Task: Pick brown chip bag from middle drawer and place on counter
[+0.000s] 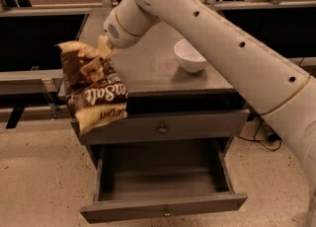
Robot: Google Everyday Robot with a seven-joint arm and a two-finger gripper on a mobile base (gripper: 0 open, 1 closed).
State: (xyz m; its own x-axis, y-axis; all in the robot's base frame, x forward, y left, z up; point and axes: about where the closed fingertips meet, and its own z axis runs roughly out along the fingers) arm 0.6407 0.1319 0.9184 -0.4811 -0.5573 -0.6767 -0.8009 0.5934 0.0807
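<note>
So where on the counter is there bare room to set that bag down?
Bare counter runs between the gripper, holding the brown chip bag at the left edge, and the white bowl, down to the front edge. Crowded only around the bowl; the arm hides the back.

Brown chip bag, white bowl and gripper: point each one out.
brown chip bag (94,90), camera view, middle of its printed face.
white bowl (190,60), camera view, outer wall.
gripper (102,51), camera view, between fingertips clamped on the bag's top.
</note>
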